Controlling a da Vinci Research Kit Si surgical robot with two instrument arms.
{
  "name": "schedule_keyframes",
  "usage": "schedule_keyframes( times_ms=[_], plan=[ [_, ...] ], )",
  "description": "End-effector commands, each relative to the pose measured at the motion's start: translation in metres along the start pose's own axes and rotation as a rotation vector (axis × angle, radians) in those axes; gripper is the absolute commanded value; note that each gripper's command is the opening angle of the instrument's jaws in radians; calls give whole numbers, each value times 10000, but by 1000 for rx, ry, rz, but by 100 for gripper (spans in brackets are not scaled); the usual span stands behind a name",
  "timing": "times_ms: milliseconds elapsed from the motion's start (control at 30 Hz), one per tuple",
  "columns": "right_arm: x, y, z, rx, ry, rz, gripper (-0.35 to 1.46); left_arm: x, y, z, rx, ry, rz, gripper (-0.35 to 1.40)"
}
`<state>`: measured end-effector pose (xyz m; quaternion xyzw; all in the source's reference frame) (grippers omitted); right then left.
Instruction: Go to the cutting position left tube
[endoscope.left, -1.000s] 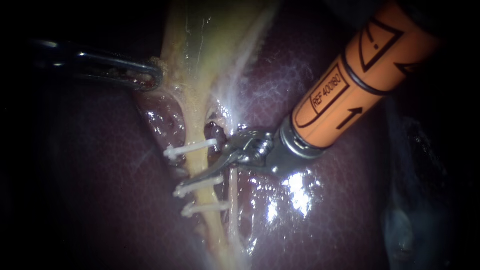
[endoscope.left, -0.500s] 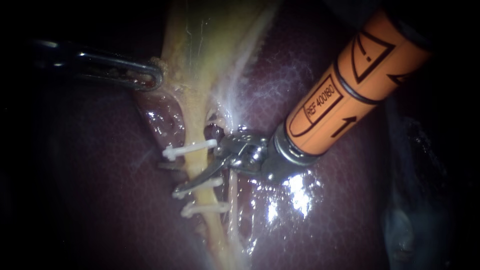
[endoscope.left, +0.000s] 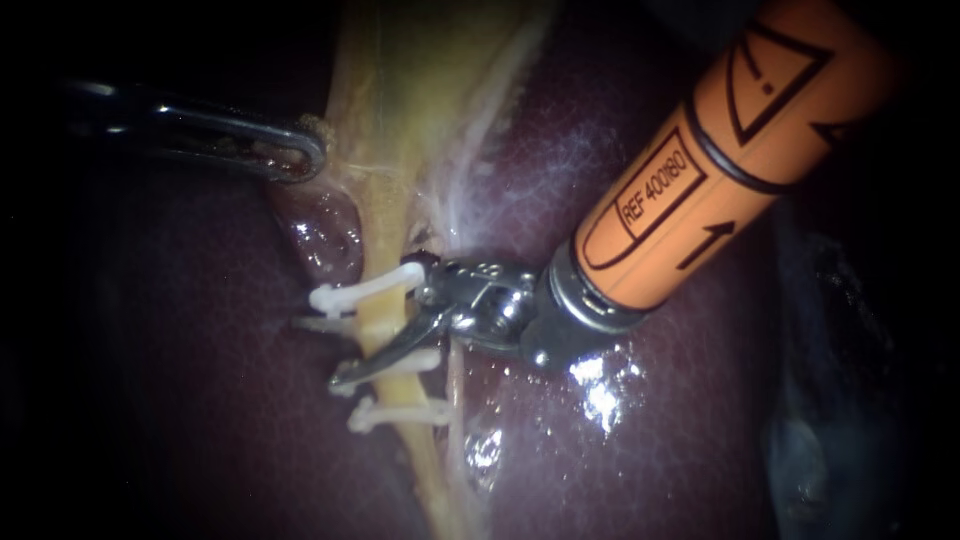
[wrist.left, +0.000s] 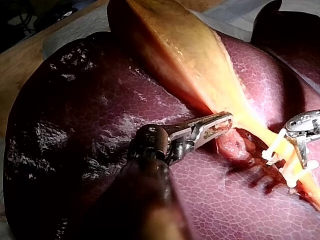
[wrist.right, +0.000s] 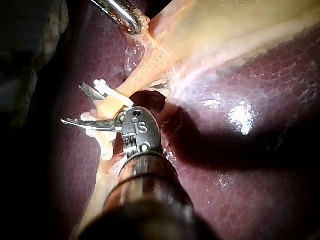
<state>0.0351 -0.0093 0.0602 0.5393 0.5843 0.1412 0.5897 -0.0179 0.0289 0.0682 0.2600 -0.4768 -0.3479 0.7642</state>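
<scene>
Endoscope view: the left tube (endoscope.left: 385, 328), yellow, runs from the gallbladder (endoscope.left: 420, 90) down over the dark liver (endoscope.left: 180, 400), approx. in the middle of the liver's surface. It carries three white clips: top clip (endoscope.left: 350, 293), middle clip (endoscope.left: 408, 362), lowest clip (endoscope.left: 400, 412). The right instrument (endoscope.left: 317, 352), w/ an orange shaft, has its jaws apart. One blade crosses in front of the tube just above the middle clip. The other shows its tip behind the tube, under the top clip, so the tube is btw. the blades. If they touch it, I cannot tell. A thin pale tube (endoscope.left: 452, 390) lies just beside the left tube. The left instrument (endoscope.left: 300, 155) is clamped on the gallbladder's edge.

Left wrist view: the left instrument (wrist.left: 222, 122) has its jaws together on tissue at the gallbladder's (wrist.left: 185, 55) narrow end. Ahead of it the left tube (wrist.left: 255, 125) goes on to the clips, where the right instrument's metal head stands.

Right wrist view: the right instrument (wrist.right: 73, 104) has its blades spread, w/ the clipped left tube (wrist.right: 109, 105) btw. them. Beyond it, the left instrument (wrist.right: 131, 22) holds the gallbladder's (wrist.right: 225, 30) edge. The liver (wrist.right: 250, 175) lies under all.
</scene>
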Motion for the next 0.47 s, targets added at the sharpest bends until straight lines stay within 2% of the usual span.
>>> schedule_keyframes(
  times_ms=[33, 467],
  plan=[
    [0, 0, 0, -1, 0, 1, 129, 0, 0, 0, 0, 0, 0, -35],
    [-3, 3, -1, -2, -2, 0, 127, 0, 0, 0, 0, 0, 0, -35]
  ],
)
